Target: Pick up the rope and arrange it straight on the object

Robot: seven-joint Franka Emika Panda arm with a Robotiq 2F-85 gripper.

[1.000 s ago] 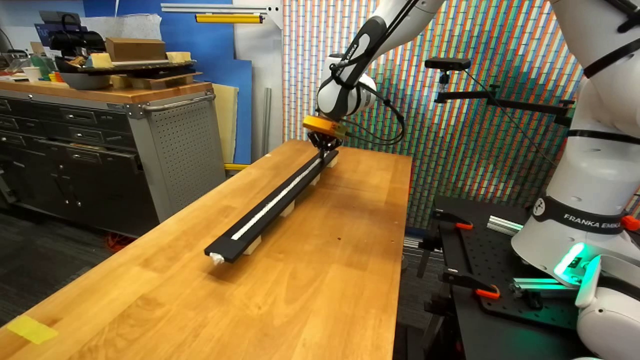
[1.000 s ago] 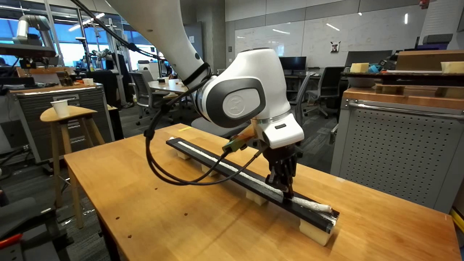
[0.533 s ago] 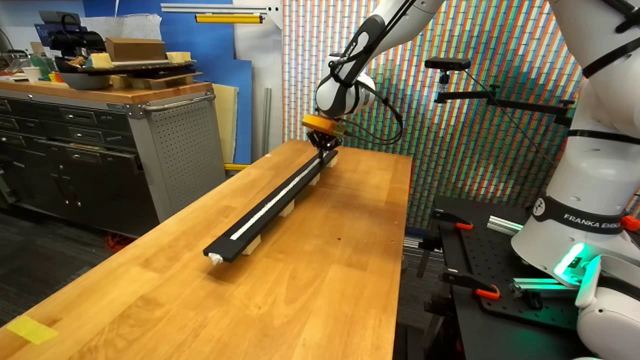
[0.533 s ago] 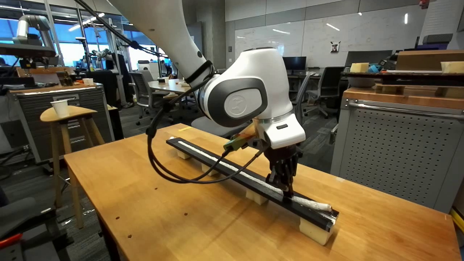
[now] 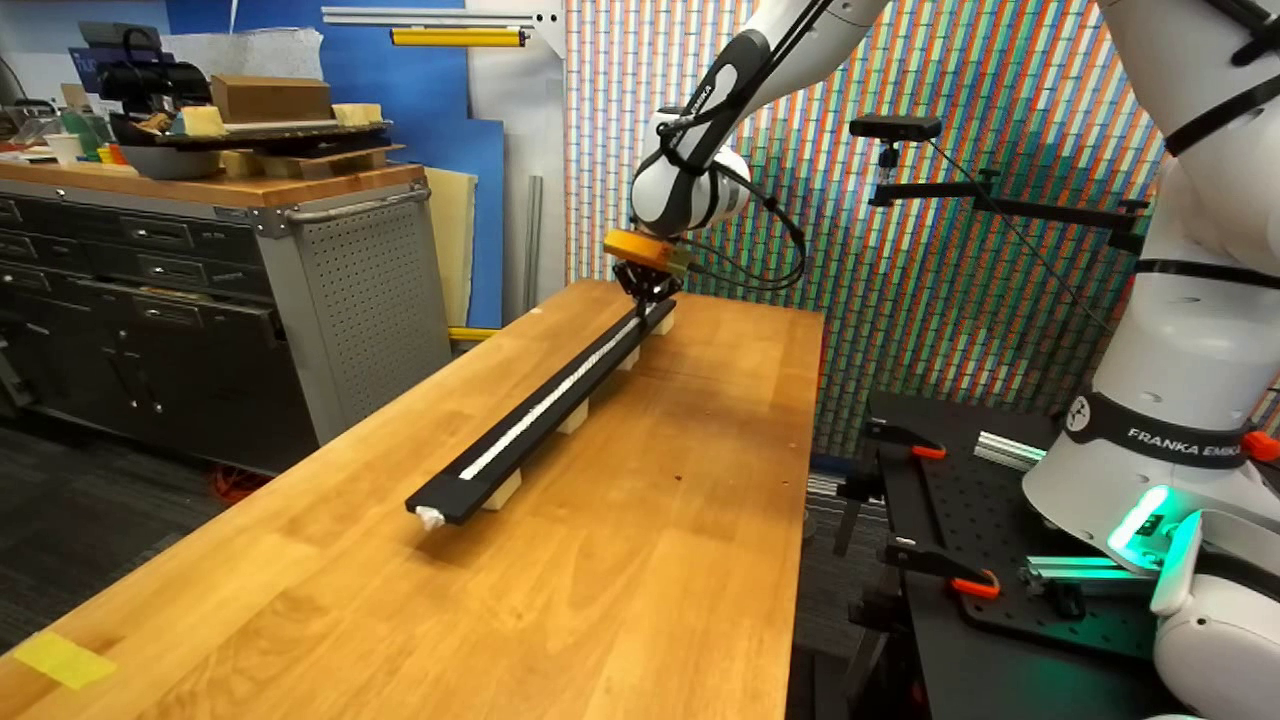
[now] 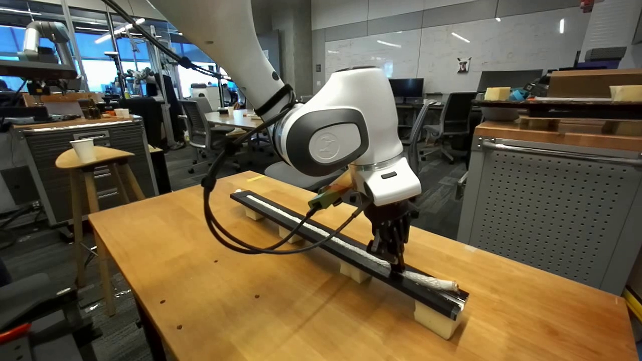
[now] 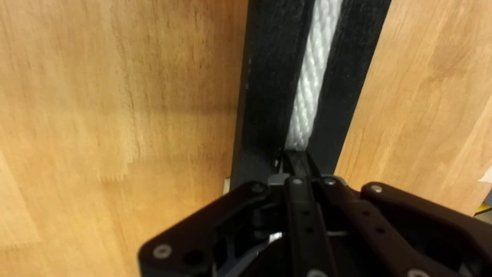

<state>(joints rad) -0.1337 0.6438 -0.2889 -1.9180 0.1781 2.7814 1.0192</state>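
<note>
Shifted a sliver toward the left of the frame over the past second, the white rope (image 7: 312,77) and the black bar (image 5: 448,495) carrying it have crept along with the gripper (image 6: 397,266) in an exterior view; no larger move shows. So small a change suggests that the rope is being pressed into place rather than carried, and that the task is well advanced.

One rope lies nearly straight on one bar, running along its middle from lower left of centre to the gripper, near the top centre of the frame. In the wrist view it descends from upper right of centre and disappears at the gripper's tips. In an exterior view, its end at lower right sits proud of the bar, seemingly not yet settled; that stretch likely calls for pressing next. One gripper is clenched, its fingers together with nothing seen between them, its tips down at the rope and apparently touching it.

Four pale blocks (image 6: 435,321) hold the bar above one wooden surface (image 5: 650,580). One crumpled white scrap (image 5: 430,517), its nature unclear, shows at the bar's lower-left end, and one strip of yellow tape (image 5: 66,658) marks the surface at lower left. Farther out, one Franka arm (image 6: 326,145) fills the centre of an exterior view, while one white cup (image 6: 84,150) stands on one stool (image 6: 113,155) toward the left.
</note>
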